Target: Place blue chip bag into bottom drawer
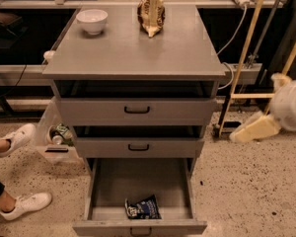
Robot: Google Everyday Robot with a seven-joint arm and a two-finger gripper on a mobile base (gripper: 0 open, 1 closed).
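The blue chip bag (143, 208) lies inside the open bottom drawer (104, 226), near its front edge and about the middle. The drawer is pulled out fully below two shut grey drawers. My gripper (259, 109) is at the far right of the view, well away from the cabinet and above floor level. Its cream fingers (255, 128) are spread apart and hold nothing. It touches neither the bag nor the drawer.
A white bowl (92, 19) and a brown-and-gold snack bag (151, 14) stand on the cabinet top (133, 53). A person's white shoes (19, 136) and a clear bin of cans (57, 134) are at the left. Slanted yellow poles (245, 53) stand at the right.
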